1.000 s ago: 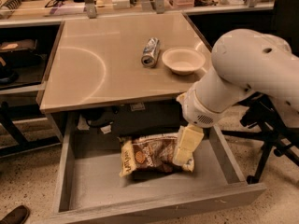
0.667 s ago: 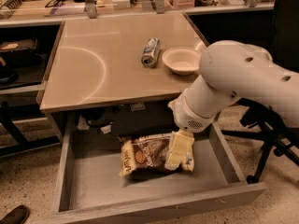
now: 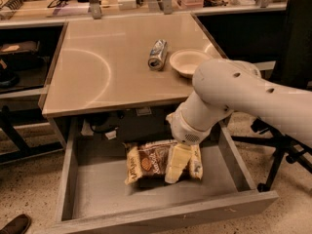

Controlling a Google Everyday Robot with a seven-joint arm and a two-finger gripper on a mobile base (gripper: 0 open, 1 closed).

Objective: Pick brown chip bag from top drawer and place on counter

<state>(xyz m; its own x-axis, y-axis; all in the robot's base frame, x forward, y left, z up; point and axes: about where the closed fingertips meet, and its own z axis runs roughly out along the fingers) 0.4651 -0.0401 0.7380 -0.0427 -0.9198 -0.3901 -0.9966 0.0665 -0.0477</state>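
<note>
The brown chip bag (image 3: 146,164) lies flat in the open top drawer (image 3: 161,213), near the middle and toward the back. My gripper (image 3: 176,165) reaches down from the white arm (image 3: 234,94) and sits over the bag's right half, covering part of it. The beige counter (image 3: 97,72) is above the drawer.
A crushed silver can (image 3: 157,55) and a pale bowl (image 3: 189,62) stand on the counter's right side. A cluttered shelf (image 3: 73,4) runs along the back. A black chair base (image 3: 285,152) is at the right. A shoe (image 3: 17,224) is at the bottom left.
The arm has swung left and lower. The gripper has moved from the bag's right end to over its right half. The bag has not moved.
</note>
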